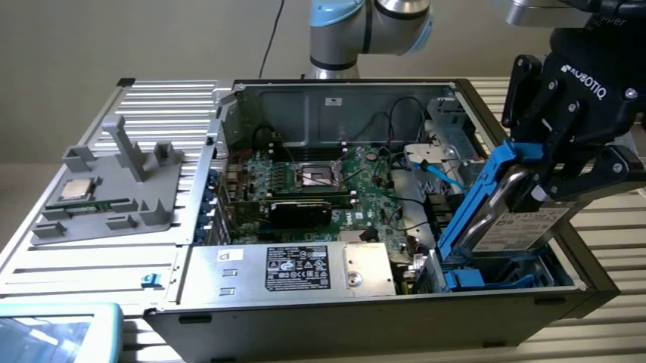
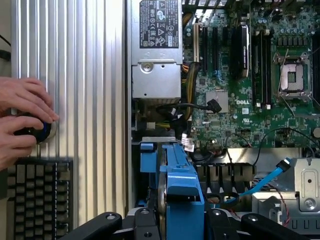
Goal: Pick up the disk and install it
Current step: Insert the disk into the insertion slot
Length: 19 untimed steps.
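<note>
Step in hand: install, insertion phase. Pincer (image 1: 565, 185) is clamped on the disk (image 1: 515, 227), gripping across its blue carrier. Disk is held on edge, tilted, its lower end at the mouth of the blue drive bay (image 1: 495, 276) in the PC case (image 1: 374, 310), at the ext. view's right; not seated yet, by the look of it.

Judgement: seating needs the carrier square to the bay rails w/ the tilt taken out, and it must stay clear of the blue SATA cable (image 1: 444, 170) just beside it.

Surface: ribbed metal tabletop (image 1: 606, 333). The case lies open, w/ mobo (image 1: 323, 181) and PSU (image 1: 302, 268) exposed. A grey fixture (image 1: 111, 197) w/ a CPU chip (image 1: 79, 189) sits at the ext. view's left.

Wrist view: a person's hands (image 2: 22, 120) are near a keyboard (image 2: 37, 200), well apart from the bay.
</note>
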Motion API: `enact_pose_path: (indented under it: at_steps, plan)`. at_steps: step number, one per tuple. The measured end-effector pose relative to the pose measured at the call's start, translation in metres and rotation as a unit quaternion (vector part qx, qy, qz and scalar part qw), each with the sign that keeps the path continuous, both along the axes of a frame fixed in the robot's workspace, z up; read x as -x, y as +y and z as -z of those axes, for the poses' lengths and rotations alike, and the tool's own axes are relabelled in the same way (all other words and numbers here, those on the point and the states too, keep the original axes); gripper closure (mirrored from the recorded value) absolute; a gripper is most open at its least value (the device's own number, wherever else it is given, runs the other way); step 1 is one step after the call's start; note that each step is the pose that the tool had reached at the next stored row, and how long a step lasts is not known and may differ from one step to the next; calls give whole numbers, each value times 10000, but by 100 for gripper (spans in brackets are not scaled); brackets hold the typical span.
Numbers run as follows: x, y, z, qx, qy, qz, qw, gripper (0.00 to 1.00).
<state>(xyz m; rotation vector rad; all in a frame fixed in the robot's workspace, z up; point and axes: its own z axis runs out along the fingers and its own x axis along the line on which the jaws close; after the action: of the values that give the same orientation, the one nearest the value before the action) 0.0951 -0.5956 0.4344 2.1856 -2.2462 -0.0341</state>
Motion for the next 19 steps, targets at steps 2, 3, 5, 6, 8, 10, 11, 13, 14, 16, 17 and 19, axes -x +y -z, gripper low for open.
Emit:
enact_pose_path:
  at_steps: [2, 3, 5, 6, 8, 10, 11, 13, 14, 16, 17, 19]
  plan:
    - [0, 0, 14, 0, -6, 0, 10000, 63]
    - [0, 0, 21, 0, -10, 0, 10000, 63]
    - [0, 0, 34, 0, -18, 0, 10000, 63]
    - [0, 0, 39, 0, -19, 0, 10000, 63]
    - [1, 0, 48, 1, -20, 0, 10000, 63]
    - [2, 0, 62, 1, -23, 1, 10000, 63]
    - [2, 0, 68, 2, -24, 1, 10000, 63]
    - [2, -1, 87, -5, -27, 1, 10000, 63]
    - [1, -1, 90, -4, -27, 0, 10000, 63]
    - [1, -2, 92, 0, -26, 0, 10000, 63]
    - [1, -2, 94, 0, -26, 0, 10000, 63]
    - [1, -2, 96, 1, -27, 0, 10000, 63]
